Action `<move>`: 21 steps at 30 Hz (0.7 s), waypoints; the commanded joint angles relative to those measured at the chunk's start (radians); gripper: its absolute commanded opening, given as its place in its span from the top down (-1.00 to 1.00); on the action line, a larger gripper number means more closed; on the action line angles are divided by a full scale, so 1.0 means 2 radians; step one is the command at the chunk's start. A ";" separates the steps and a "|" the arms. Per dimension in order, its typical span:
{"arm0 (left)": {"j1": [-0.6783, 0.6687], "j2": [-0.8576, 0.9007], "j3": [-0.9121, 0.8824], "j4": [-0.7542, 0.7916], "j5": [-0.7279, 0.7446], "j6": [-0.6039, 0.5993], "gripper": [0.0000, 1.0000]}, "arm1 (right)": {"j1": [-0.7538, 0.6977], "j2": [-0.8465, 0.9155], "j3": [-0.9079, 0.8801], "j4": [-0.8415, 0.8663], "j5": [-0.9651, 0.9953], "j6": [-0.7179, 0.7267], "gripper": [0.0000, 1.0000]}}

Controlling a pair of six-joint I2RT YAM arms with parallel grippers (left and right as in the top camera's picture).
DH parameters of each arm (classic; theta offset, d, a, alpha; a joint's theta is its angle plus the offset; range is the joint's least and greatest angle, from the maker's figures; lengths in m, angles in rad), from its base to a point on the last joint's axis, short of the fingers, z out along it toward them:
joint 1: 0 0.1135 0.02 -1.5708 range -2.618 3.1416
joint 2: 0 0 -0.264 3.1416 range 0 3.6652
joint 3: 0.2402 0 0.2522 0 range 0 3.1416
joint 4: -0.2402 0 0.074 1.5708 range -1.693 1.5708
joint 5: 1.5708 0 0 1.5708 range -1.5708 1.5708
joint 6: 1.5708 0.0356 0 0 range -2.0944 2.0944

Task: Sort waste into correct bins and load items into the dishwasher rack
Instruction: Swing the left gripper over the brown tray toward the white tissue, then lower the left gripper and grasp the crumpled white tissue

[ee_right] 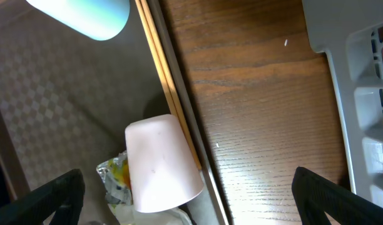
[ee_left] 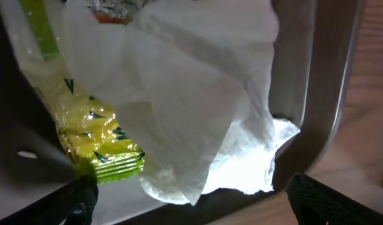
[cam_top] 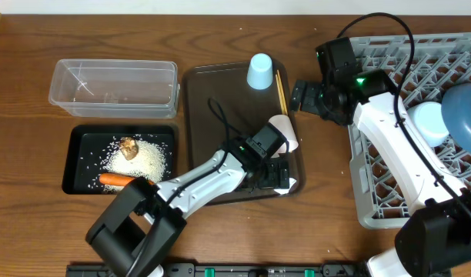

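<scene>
At the near right corner of the dark brown serving tray (cam_top: pixel 197 115), the left hand (cam_top: pixel 275 178) hangs spread wide and empty over crumpled white napkins (ee_left: pixel 198 94) half covering a crinkly silver and yellow-green wrapper (ee_left: pixel 94 134), whose print is too blurred to read. Beyond lie a tipped white cup (ee_right: pixel 160 162), wooden chopsticks (ee_right: pixel 155 62) along the rim, and an upturned light blue cup (cam_top: pixel 259 71). The right hand (cam_top: pixel 298 97) hovers over the wooden counter (cam_top: pixel 328 192) beside them, also open and empty. The black tray (cam_top: pixel 78 165) at left holds rice grains (cam_top: pixel 147 158), a carrot (cam_top: pixel 116 180) and a brown lump (cam_top: pixel 128 147), the clear tub (cam_top: pixel 66 77) is behind it, and the grey lattice rack (cam_top: pixel 389 192) at right holds a dark blue bowl (cam_top: pixel 466 108) and a pale blue bowl (cam_top: pixel 429 119).

Brown wood-grain table (cam_top: pixel 28 231) fills view; pale strip (cam_top: pixel 143 5) beyond far edge; soft even light.
</scene>
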 commanded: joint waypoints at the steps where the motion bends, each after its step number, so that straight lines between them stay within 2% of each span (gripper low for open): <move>1: 0.000 0.000 0.000 0.008 -0.008 -0.008 -0.94 | 0.002 -0.001 0.003 -0.001 0.000 0.006 -0.99; 11: 0.000 0.000 0.000 0.010 -0.008 -0.004 -0.87 | 0.002 -0.001 0.003 -0.001 0.000 0.006 -0.99; 21: 0.000 -0.003 0.000 0.010 -0.002 -0.004 -0.69 | 0.002 -0.001 0.003 0.000 0.000 0.006 -0.99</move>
